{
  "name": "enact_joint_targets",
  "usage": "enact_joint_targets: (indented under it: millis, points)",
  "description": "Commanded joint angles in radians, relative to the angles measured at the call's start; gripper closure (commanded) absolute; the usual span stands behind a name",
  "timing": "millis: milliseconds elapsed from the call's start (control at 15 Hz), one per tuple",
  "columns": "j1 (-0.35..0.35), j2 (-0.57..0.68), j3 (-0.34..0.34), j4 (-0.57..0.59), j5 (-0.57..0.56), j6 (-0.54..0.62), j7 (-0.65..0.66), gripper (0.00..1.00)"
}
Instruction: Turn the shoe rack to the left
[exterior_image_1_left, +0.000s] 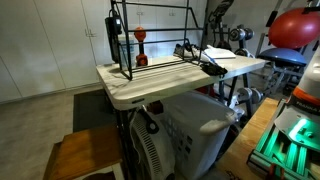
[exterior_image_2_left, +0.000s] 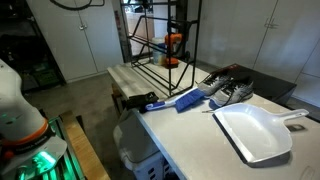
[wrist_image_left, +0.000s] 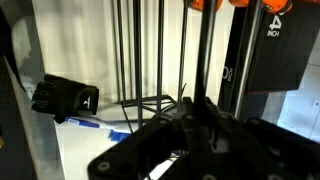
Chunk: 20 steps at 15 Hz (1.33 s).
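Note:
The shoe rack (exterior_image_1_left: 160, 66) is a tall open frame of thin black rods standing on the white tabletop (exterior_image_1_left: 135, 92); it also shows in an exterior view (exterior_image_2_left: 150, 72). My arm reaches down at the rack's end frame, and my gripper (exterior_image_1_left: 120, 45) is there. In the wrist view my dark fingers (wrist_image_left: 195, 115) sit close together around one level rod of the rack (wrist_image_left: 200, 50). More rods and a wire shelf stand behind it.
A pair of shoes (exterior_image_2_left: 225, 90), a blue brush (exterior_image_2_left: 185, 100) and a white dustpan (exterior_image_2_left: 255, 130) lie on the table beside the rack. An orange-red object (exterior_image_1_left: 140, 45) stands by the rack. A black glove-like item (wrist_image_left: 65, 97) lies on the tabletop.

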Motion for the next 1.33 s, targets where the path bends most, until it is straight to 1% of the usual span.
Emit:
enact_joint_targets:
  millis: [0,67,400,533,1267]
  points:
    - [0.022,0.001,-0.033,0.003,0.054,-0.011,-0.081,0.97]
    - [0.022,-0.004,-0.038,-0.006,0.061,0.008,-0.110,0.97]
    - [0.021,-0.006,-0.076,-0.011,0.167,0.066,-0.301,0.97]
    - [0.020,-0.002,-0.087,-0.006,0.196,0.076,-0.369,0.97]
    - [0.019,-0.031,-0.112,-0.041,0.273,0.144,-0.629,0.97]
